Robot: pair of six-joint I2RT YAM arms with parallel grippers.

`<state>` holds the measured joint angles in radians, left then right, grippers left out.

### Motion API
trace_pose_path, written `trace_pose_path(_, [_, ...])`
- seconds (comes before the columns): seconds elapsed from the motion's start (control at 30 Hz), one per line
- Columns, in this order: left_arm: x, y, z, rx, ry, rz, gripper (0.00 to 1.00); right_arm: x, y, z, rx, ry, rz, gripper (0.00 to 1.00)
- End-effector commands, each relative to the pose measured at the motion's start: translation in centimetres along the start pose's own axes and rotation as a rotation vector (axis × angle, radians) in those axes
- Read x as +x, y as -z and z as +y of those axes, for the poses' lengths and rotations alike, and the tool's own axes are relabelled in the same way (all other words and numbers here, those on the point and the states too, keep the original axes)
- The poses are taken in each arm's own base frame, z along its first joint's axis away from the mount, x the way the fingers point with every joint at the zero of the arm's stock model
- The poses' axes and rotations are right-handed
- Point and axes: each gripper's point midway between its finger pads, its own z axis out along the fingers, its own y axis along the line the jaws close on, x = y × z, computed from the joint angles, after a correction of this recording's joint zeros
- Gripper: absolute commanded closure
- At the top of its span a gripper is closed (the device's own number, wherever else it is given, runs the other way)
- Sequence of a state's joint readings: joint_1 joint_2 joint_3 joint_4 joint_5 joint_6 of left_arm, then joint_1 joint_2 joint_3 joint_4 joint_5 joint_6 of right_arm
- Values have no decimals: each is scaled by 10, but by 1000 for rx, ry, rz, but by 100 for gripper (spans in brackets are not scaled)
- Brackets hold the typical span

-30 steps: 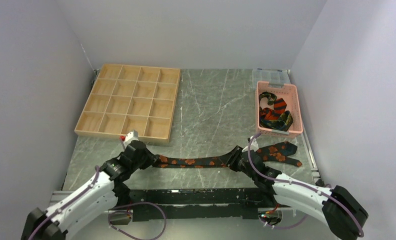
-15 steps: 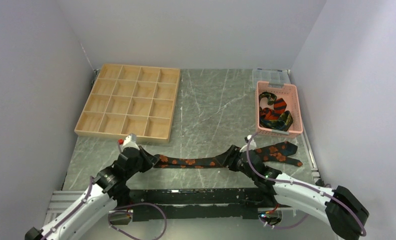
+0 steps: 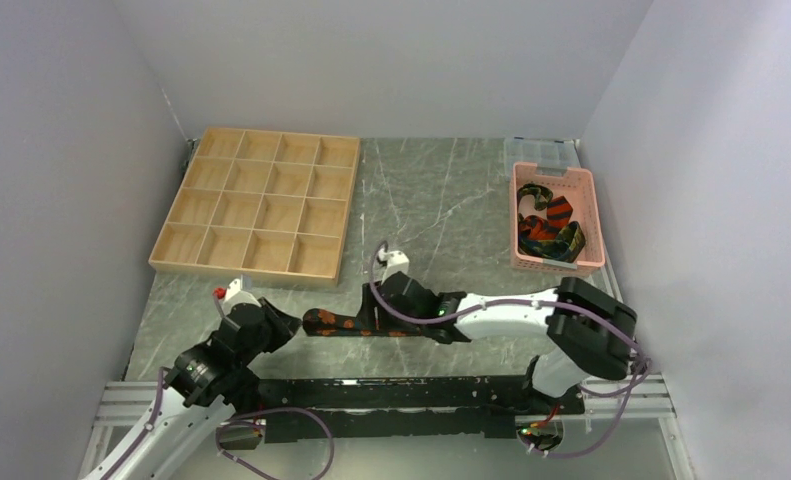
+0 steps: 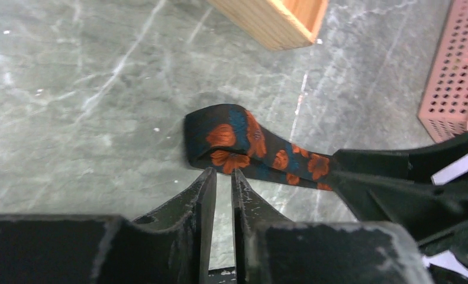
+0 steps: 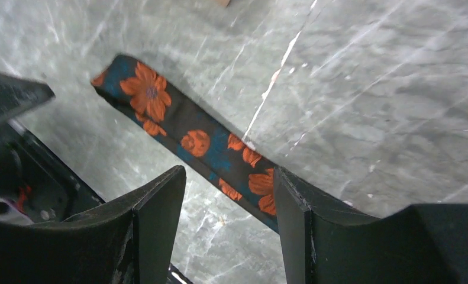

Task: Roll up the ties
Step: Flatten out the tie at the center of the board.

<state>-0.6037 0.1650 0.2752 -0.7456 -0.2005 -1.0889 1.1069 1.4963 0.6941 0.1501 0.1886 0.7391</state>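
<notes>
1. The tie (image 4: 243, 148) lay on the tabletop (image 5: 367, 89), its folded end just ahead of the left fingers (image 4: 205, 195) (pressed nearly together, empty).
2. The right fingers (image 5: 160, 207) stood spread, the tie running between them.

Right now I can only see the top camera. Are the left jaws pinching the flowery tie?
Observer: No. On the left wrist camera the left gripper has its jaws almost shut on nothing, and the tie lies just past their tips.
Operator: Is that end of the tie flat?
Observer: No, it is folded back over itself in a small loop.
Operator: What about the right jaws?
Observer: On the right wrist camera the right gripper has its jaws wide open, and the tie runs between them.
</notes>
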Motion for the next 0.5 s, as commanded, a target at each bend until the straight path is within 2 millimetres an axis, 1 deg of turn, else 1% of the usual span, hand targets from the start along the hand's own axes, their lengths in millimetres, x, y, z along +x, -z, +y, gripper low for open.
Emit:
trace_pose_path(0.0, [-12,5,9,-89,37,-44,75,21,-4,5,17,168,52,40])
trace_pose_path(0.07, [-16,4,6,-87,29,-55,70,36,0,-13,47,179,77,40])
trace_pose_path(0.17, [-22,1,3,-86,20,-81,55,56,13,-41,98,164,96,39])
trace_pose_path(0.27, [-25,-8,-3,-77,5,-98,42,74,27,-69,152,123,109,38])
trace_pose_path(0.37, [-24,-22,-13,-47,-25,-85,40,81,38,-91,224,80,99,38])
trace_pose_path(0.47, [-21,-36,-24,-27,-60,-59,40,78,48,-104,275,38,62,38])
